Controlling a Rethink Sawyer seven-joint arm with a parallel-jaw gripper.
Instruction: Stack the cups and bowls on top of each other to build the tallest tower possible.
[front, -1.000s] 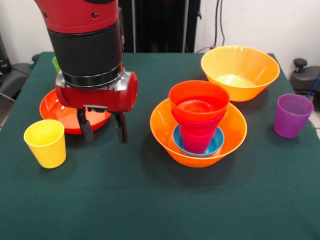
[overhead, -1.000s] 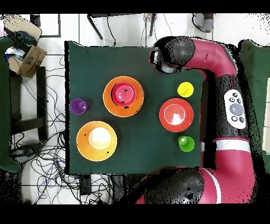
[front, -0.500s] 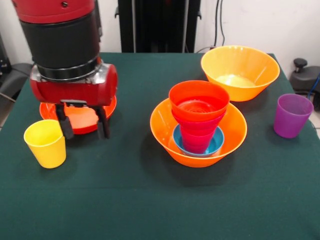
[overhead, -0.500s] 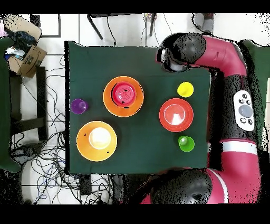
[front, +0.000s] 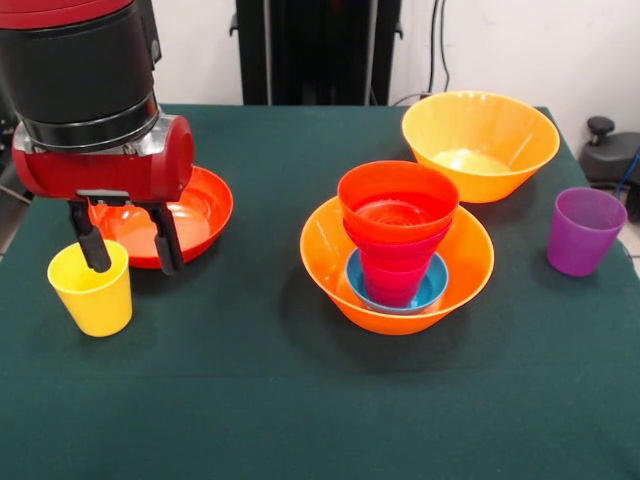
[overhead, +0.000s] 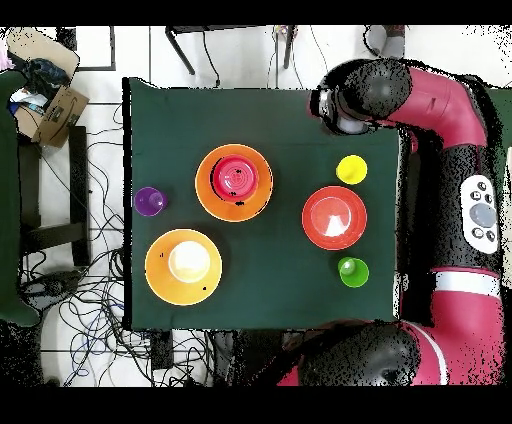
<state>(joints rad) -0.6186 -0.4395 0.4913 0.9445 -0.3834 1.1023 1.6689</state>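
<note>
- Since a second ago the arm has slid across the front view toward 9 o'clock, carrying the pincer (front: 126, 245) from beside the shallow red-orange bowl to the yellow cup (front: 91, 288); nothing else has shifted.
- No brand, label or writing can be read on any cup, bowl or on the arm.
- Pincer: spread, holding nothing. In the front view one finger (front: 92, 245) overlaps the yellow cup's rim and the other hangs in front of the shallow red-orange bowl (front: 195, 210); I cannot tell whether either touches.
- Arm pose: the black and red wrist comes straight down from the top edge at 10 o'clock, fingers pointing down.
- Tower (front: 397, 245): near the worktop's centre, a large orange bowl (front: 330, 275) holding a blue bowl (front: 432, 290), with a crimson-pink piece and a red-orange bowl (front: 397, 200) nested upright above it.
- Second large orange bowl (front: 480, 140): at 1 o'clock of the tower, standing alone with a clear gap between them.
- Purple cup (front: 585, 230): upright at 3 o'clock of the tower, near the worktop's edge.
- Green cup (overhead: 352, 272): seen from overhead, just beside the shallow bowl and close to the worktop's edge; in the front view the arm hides it.
- Open room: the broad near strip of the worktop at 6 o'clock in the front view, and the lane between the shallow bowl and the tower.
- Yellow cup sits close to the worktop's 9 o'clock edge, leaving little margin there.
</note>
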